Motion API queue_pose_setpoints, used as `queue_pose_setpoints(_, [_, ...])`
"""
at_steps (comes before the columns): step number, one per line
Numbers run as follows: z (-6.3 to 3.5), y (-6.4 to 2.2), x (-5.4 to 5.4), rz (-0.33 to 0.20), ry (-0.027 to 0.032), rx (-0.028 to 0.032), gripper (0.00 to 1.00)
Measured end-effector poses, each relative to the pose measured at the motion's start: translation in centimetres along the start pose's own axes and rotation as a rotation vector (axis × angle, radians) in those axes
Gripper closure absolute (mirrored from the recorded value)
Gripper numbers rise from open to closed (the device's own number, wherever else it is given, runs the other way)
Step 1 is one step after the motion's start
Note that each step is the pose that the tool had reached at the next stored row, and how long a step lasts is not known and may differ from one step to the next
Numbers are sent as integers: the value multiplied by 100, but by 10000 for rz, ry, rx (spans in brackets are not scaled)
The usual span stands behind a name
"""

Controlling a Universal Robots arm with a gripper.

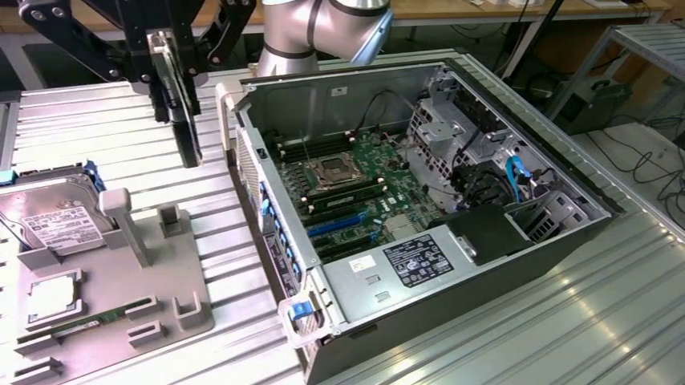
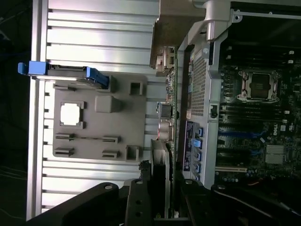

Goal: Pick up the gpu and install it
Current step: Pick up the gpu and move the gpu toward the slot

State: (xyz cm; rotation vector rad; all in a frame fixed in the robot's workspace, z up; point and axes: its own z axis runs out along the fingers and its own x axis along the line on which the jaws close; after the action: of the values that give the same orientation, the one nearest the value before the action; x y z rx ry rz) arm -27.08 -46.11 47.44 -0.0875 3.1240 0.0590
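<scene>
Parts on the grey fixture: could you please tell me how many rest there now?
3: the hard drive at the exterior view's left edge, the silver square chip nearer the camera, the green memory stick nearest. The gpu hangs in the gripper instead.

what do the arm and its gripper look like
The arm is a thick round tube in silvery grey metal, with rounded joint housings of the same grey. The gripper is matt black: flat, angular linkage bars dotted with round pivot bolts, narrowing to two slim black fingers. I cannot make out cables or markings on either.
</scene>
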Motion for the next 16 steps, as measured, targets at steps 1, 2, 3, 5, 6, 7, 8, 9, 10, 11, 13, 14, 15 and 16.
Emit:
queue_pose_setpoints(1, [1,-1,-12,0,0,0,72])
queue_pose_setpoints(2, [1,-2,-25,0,0,-1,72])
queue_pose_setpoints(3, [1,-2,-37,0,0,0,72])
queue_pose_setpoints(5, [2,-4,-66,0,0,0,72])
queue_pose_setpoints(6, [2,-5,-78,0,0,-1,72])
queue_pose_setpoints(7, [2,-5,-90,0,0,0,72])
queue_pose_setpoints(8, [3,-6,-103,0,0,0,72])
queue_pose_setpoints(9, [3,-7,-120,0,0,-1,72])
queue_pose_setpoints(10, [4,-8,-133,0,0,-1,72])
queue_pose_setpoints(11, [4,-8,-149,1,0,0,72])
queue_pose_setpoints(13, [5,-10,-173,0,0,-1,72])
queue_pose_setpoints(14, [5,-11,-189,0,0,-1,72])
queue_pose_setpoints(15, [5,-11,-199,0,0,0,72])
queue_pose_setpoints(16, [5,-12,-210,0,0,0,72])
